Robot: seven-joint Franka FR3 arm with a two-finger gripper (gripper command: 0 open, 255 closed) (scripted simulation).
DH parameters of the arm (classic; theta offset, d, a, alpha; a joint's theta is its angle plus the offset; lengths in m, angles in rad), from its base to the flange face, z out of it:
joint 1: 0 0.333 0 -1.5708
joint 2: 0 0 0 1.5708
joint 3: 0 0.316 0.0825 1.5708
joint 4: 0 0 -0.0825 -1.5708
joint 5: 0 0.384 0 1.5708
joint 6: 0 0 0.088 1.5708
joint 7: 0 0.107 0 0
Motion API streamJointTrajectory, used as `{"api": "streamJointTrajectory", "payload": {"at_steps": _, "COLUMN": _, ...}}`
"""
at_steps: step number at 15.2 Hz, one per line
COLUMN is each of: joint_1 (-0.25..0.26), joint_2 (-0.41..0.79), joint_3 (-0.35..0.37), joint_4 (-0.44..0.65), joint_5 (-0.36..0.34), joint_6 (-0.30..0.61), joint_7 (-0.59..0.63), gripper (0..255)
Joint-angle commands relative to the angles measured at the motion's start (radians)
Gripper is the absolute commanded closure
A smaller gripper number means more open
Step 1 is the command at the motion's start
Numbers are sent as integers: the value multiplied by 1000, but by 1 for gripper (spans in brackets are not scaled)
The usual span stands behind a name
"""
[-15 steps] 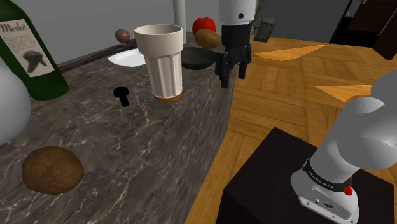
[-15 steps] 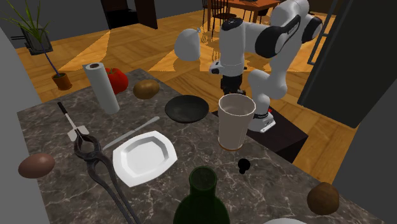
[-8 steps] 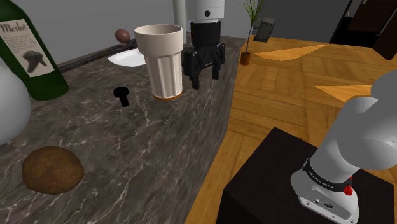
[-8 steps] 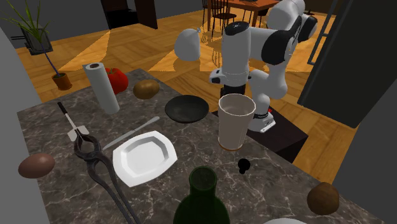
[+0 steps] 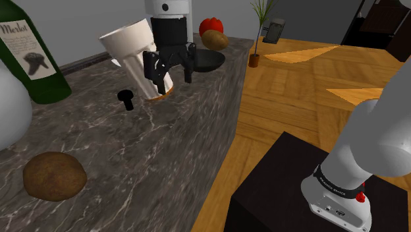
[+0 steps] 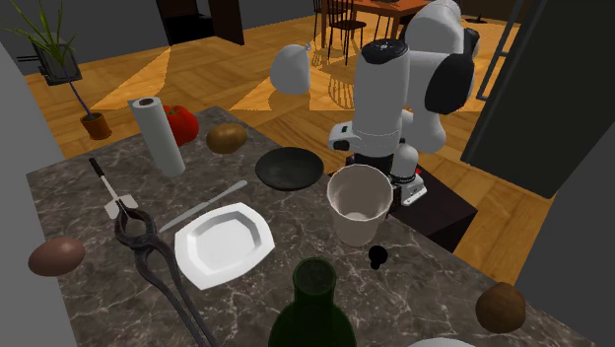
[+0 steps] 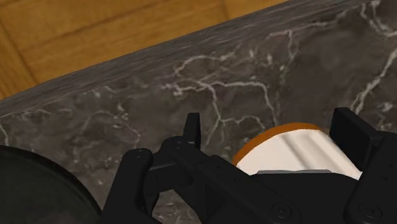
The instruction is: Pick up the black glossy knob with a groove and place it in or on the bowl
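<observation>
On the dark marble counter (image 5: 151,151), a bit left of the middle of the shoulder view, stands the small shiny black knob with a groove (image 5: 126,99). Nothing holds it, and it sits just beside the bottom of the tall white ribbed cup with an orange bottom edge (image 5: 135,49). The cup is tipped over a bit, with its open top leaning to the upper left of that view. The black two-finger gripper (image 5: 175,82) hangs down from the white arm right at the low part of the cup. Its fingers (image 7: 192,124) stand wide apart, and in the wrist view the cup's bottom (image 7: 299,153) lies between them. I cannot tell if they press on it. The round dark bowl (image 5: 207,60) sits past the gripper, at the upper middle of the shoulder view, near the counter's edge. The cup and gripper are between the bowl and the knob. In the second exterior view the knob (image 6: 377,256) is low and right of the middle, just below the cup (image 6: 357,202), and the bowl (image 6: 290,169) is up and left of the cup. A flat white plate (image 6: 225,242) lies left of the cup there. A green wine bottle (image 5: 29,56) stands at the upper left of the shoulder view.
</observation>
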Motion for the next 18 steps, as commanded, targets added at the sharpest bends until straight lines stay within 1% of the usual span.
{"api": "streamJointTrajectory", "payload": {"at_steps": 1, "joint_1": 16, "joint_2": 66, "joint_3": 21, "joint_4": 76, "joint_5": -28, "joint_6": -1, "joint_7": 33, "gripper": 0}}
{"api": "streamJointTrajectory", "payload": {"at_steps": 5, "joint_1": 69, "joint_2": 218, "joint_3": 59, "joint_4": 269, "joint_5": -103, "joint_6": -28, "joint_7": 104, "gripper": 0}}
{"api": "streamJointTrajectory", "payload": {"at_steps": 8, "joint_1": 130, "joint_2": 347, "joint_3": 75, "joint_4": 447, "joint_5": -171, "joint_6": -70, "joint_7": 153, "gripper": 0}}
{"api": "streamJointTrajectory", "payload": {"at_steps": 9, "joint_1": 145, "joint_2": 374, "joint_3": 76, "joint_4": 486, "joint_5": -185, "joint_6": -81, "joint_7": 161, "gripper": 0}}
{"api": "streamJointTrajectory", "payload": {"at_steps": 16, "joint_1": 133, "joint_2": 353, "joint_3": 74, "joint_4": 362, "joint_5": -175, "joint_6": 23, "joint_7": 158, "gripper": 0}}
{"api": "streamJointTrajectory", "payload": {"at_steps": 18, "joint_1": 132, "joint_2": 351, "joint_3": 74, "joint_4": 352, "joint_5": -175, "joint_6": 32, "joint_7": 158, "gripper": 0}}
